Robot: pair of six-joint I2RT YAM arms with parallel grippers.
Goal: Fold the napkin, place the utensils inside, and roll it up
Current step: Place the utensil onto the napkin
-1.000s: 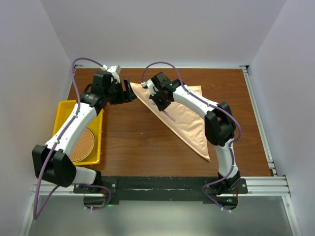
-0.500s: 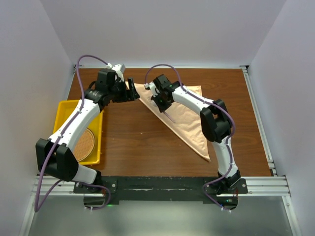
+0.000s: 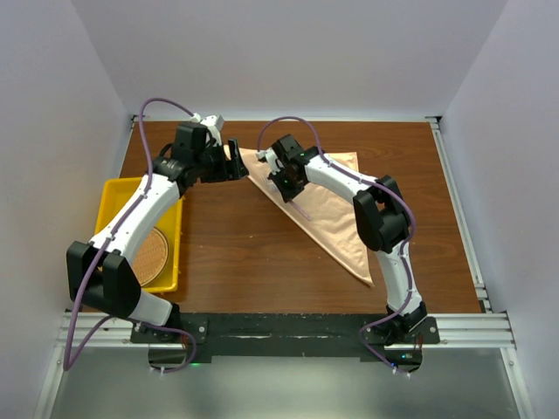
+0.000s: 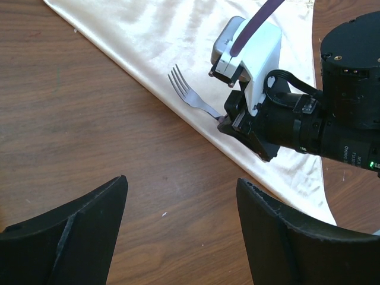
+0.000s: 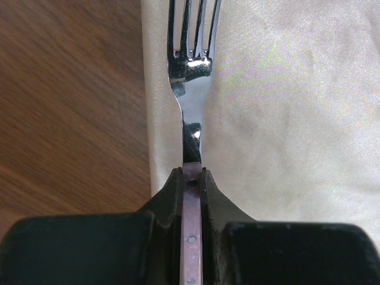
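Observation:
The peach-orange napkin [image 3: 330, 202] lies folded into a triangle on the brown table, with its long edge running from back left to front right. It also shows in the left wrist view [image 4: 178, 35] and the right wrist view [image 5: 285, 89]. My right gripper [image 3: 288, 183] is shut on the handle of a silvery fork [image 5: 191, 65], held low over the napkin's long left edge with the tines pointing away. The fork [image 4: 187, 94] and the right gripper [image 4: 228, 120] show in the left wrist view. My left gripper [image 3: 234, 161] is open and empty by the napkin's back-left corner, over bare wood [image 4: 181, 181].
A yellow tray [image 3: 113, 196] stands at the left edge of the table and holds a round wicker mat [image 3: 150, 257]. White walls close in the table at the back and sides. A metal rail runs along the right edge.
My left gripper has stayed by the napkin's back-left corner. My right gripper with the fork has come down slightly toward the napkin's long edge.

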